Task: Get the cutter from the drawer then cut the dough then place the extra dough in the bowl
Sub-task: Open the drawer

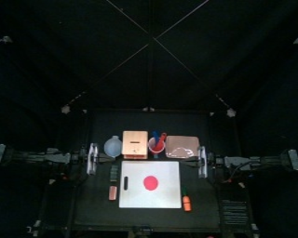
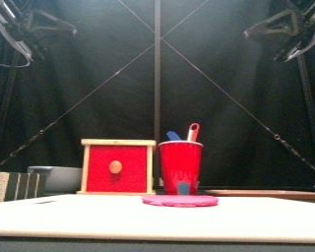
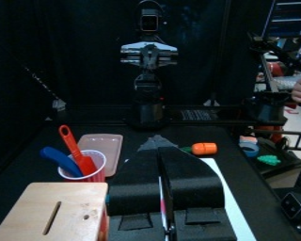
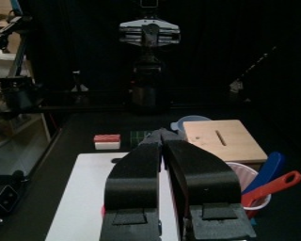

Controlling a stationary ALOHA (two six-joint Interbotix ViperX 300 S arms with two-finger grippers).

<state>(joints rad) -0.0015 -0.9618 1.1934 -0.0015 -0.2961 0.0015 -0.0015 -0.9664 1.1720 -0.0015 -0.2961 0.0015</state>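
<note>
A red dough disc point(image 1: 151, 181) lies flat on the white cutting board point(image 1: 168, 198) at the front of the table; in the front view the dough point(image 2: 180, 200) sits low and near. Behind it stands the wooden box point(image 1: 135, 144), its red drawer front point(image 2: 118, 167) closed. The blue-grey bowl point(image 1: 113, 146) is just left of the box. No cutter shows. My left gripper point(image 1: 92, 158) hangs at the table's left side and my right gripper point(image 1: 204, 160) at the right side. Both are shut on nothing, away from the objects.
A red cup point(image 2: 181, 167) with a blue and a red toy knife stands right of the box. A pink tray point(image 1: 181, 144) lies at the back right. An orange toy point(image 1: 186, 202) sits at the board's right edge, a small red-and-white toy point(image 1: 112, 192) at its left.
</note>
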